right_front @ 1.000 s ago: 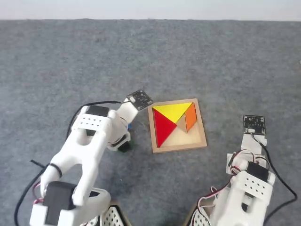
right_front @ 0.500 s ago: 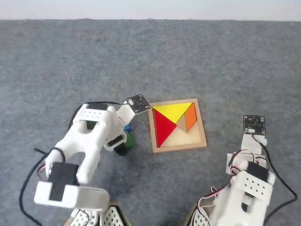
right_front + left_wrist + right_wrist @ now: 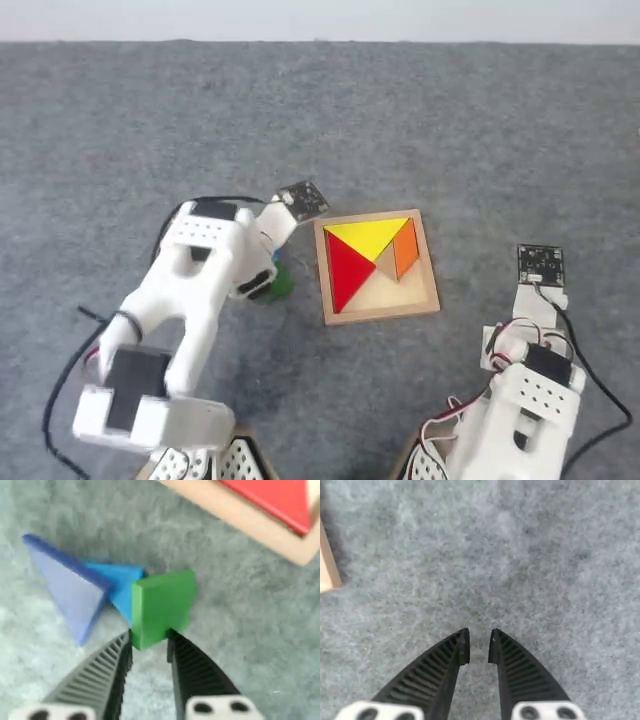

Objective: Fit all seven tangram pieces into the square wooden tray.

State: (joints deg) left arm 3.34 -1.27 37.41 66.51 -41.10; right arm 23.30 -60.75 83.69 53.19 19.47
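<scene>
Pinching the near edge of the green square (image 3: 162,605), the left gripper (image 3: 148,639) has its ribbed black fingers (image 3: 117,655) closed to the width of that flat, matte block, which sits on the fuzzy grey carpet (image 3: 450,130) just left of the square wooden tray (image 3: 380,312). Touching the square's far side is a light blue triangle (image 3: 122,582), and against that leans a larger periwinkle triangle (image 3: 72,592), tilted so that its darker edge shows. The tray is pale, smooth wood with a raised rim; inside it lie a yellow triangle (image 3: 368,237) along the far side, a red triangle (image 3: 347,268) along the left side and an orange parallelogram (image 3: 406,250) at the right, with bare wood showing across the near right part. The right gripper (image 3: 478,647) hovers over plain carpet to the right of the tray, its toothed fingertips (image 3: 462,647) drawn almost together with only a thin slit between them, holding nothing
</scene>
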